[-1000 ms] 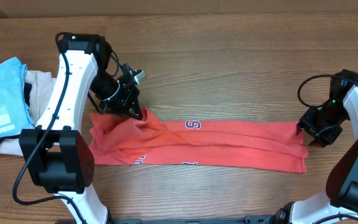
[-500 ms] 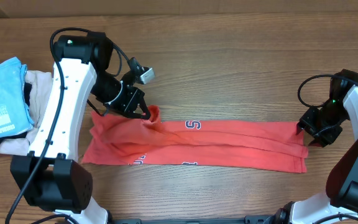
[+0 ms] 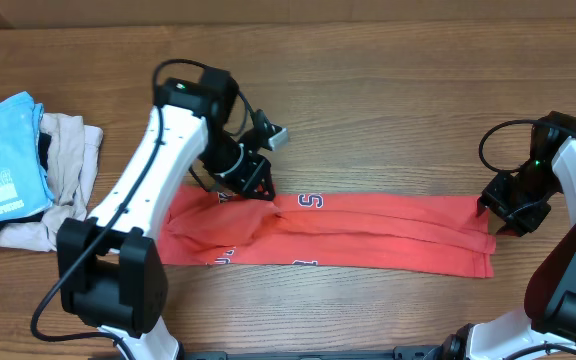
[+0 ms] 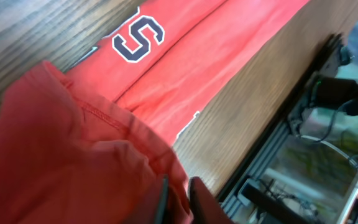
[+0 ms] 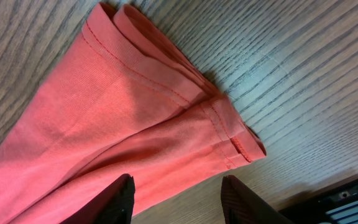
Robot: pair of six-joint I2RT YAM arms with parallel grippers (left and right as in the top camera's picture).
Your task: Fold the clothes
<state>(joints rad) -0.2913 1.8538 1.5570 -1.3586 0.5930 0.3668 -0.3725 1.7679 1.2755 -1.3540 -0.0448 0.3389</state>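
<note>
The coral-red T-shirt (image 3: 368,232) lies folded into a long strip across the table, its letter S (image 3: 311,202) facing up. My left gripper (image 3: 261,190) is opening at the shirt's left end and lets go of a bunched fold of it above the strip, near the S. The left wrist view shows red cloth by the fingers (image 4: 179,199) and the S (image 4: 139,38) beyond. My right gripper (image 3: 496,212) is open at the strip's right end. The right wrist view shows its fingers (image 5: 176,196) apart over the hemmed edge (image 5: 166,93), holding nothing.
A light blue printed tee (image 3: 3,160) lies on a beige garment (image 3: 63,170) at the left edge of the table. The table's front rail shows in the left wrist view (image 4: 278,143).
My left gripper has carried the shirt's left end to the right, from the left tip toward the S, folding that end over the strip. The right arm has not moved.
</note>
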